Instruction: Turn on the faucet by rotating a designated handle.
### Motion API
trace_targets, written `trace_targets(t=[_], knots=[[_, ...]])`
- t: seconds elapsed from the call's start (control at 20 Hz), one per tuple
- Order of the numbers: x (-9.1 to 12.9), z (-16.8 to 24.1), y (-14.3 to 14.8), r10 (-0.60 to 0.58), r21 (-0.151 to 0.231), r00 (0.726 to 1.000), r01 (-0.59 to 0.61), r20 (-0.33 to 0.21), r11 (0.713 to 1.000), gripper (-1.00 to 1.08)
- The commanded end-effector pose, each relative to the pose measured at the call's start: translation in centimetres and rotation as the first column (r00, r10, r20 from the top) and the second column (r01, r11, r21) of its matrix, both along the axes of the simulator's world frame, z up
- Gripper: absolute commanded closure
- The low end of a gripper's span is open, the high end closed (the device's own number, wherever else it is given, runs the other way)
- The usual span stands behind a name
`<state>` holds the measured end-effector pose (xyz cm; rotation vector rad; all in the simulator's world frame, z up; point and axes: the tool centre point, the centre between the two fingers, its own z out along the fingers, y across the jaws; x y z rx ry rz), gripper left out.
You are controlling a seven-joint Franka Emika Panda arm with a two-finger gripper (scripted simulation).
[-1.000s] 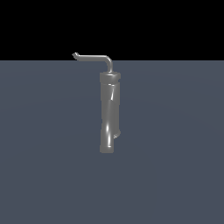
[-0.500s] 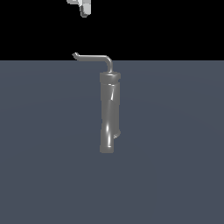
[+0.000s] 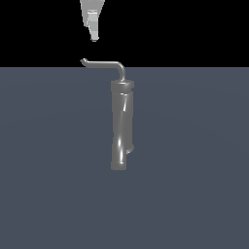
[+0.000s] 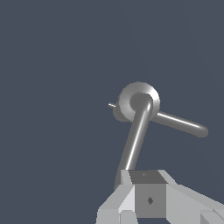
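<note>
The faucet (image 3: 121, 127) stands upright as a thick, slightly bent grey metal tube with a capped top. The handle (image 3: 104, 63), a thin L-shaped rod, runs from the cap toward the exterior view's left and ends in a small hooked tip (image 3: 83, 61). My gripper (image 3: 94, 33) hangs just above that tip, apart from it, with its fingers together and nothing held. In the wrist view I look down on the round cap (image 4: 139, 100). The handle (image 4: 134, 140) runs from the cap to my fingertips (image 4: 148, 194).
The faucet stands on a flat blue-grey floor (image 3: 194, 185) with black background behind. In the wrist view a second tubular part of the faucet (image 4: 181, 124) sticks out sideways from under the cap.
My gripper has come down into the exterior view from the top edge, toward the handle's hooked tip. The faucet and handle have not moved.
</note>
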<state>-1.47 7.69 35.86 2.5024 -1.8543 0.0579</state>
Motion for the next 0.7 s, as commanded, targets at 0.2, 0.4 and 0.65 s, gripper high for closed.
trace_targets(t=[0.2, 0.4, 0.65], knots=[[2.1, -2.6, 0.9, -0.145, 0.019, 0.989, 0.145, -0.003, 0.989, 1.08], [3.1, -4.0, 1.4, -0.214, 0.029, 0.977, 0.214, -0.006, 0.976, 1.08], [3.9, -5.1, 1.8, -0.273, 0.038, 0.962, 0.274, -0.011, 0.961, 1.08]])
